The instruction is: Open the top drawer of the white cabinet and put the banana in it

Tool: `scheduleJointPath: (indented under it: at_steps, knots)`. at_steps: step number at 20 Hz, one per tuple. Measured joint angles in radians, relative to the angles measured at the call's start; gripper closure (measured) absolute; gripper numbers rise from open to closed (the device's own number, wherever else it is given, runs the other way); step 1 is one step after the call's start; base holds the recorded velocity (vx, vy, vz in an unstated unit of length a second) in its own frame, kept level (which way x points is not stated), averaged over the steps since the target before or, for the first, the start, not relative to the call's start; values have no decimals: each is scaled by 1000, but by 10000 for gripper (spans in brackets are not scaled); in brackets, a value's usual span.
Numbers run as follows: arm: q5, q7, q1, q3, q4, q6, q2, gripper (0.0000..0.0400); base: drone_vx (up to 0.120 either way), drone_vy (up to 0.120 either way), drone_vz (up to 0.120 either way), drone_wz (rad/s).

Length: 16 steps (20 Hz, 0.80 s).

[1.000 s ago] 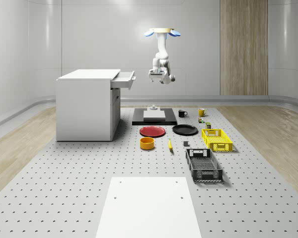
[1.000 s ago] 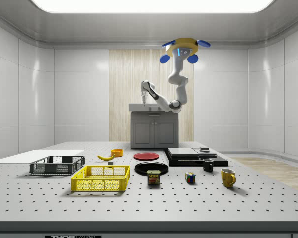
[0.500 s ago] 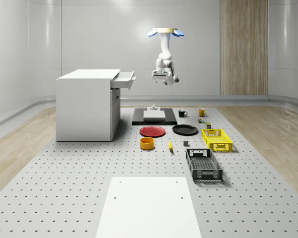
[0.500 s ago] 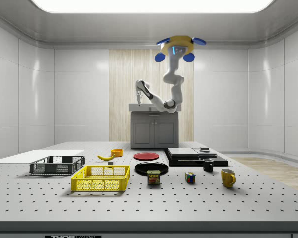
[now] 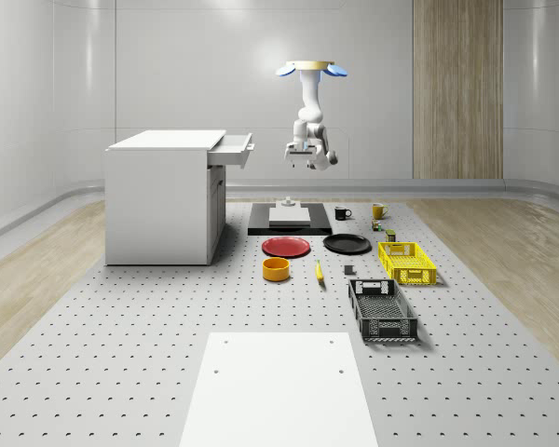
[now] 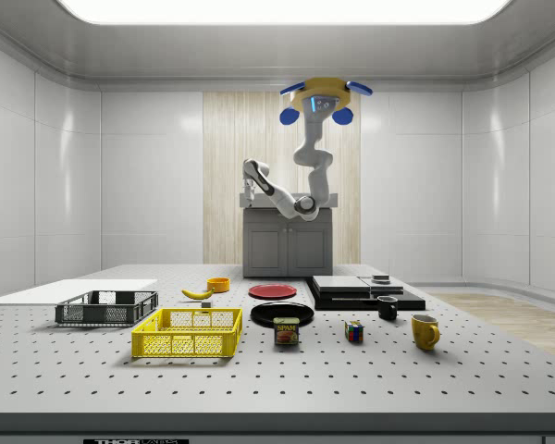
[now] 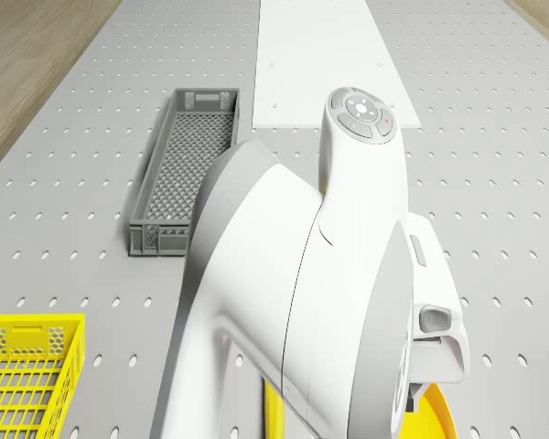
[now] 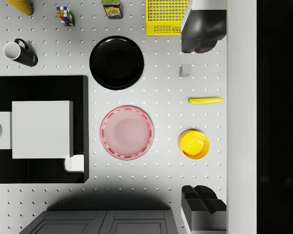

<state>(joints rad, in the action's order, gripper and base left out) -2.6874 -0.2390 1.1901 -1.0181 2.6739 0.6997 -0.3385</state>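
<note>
The drone [image 5: 311,68] hovers high in the air. Its arm [image 6: 307,176] hangs bent, the empty hand [image 5: 299,155] pointing down, fingers [image 8: 203,27] apart.

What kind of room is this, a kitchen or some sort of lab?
It looks like a simulated robot test lab rather than a kitchen: a grey perforated bench floor, a white cabinet with its top drawer pulled out, scattered test props such as a small yellow banana, and a drone hovering above them.

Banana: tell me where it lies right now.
In the whole-scene view the banana lies on the table, just right of the orange bowl and left of the yellow crate, in front of the black plate.
</note>
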Motion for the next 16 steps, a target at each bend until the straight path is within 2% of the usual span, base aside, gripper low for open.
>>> scheduleJointPath:
  at_steps: [16]
  knots:
    - [38,28,41,-45,-3,12,-22,0,120,0,-120,0]
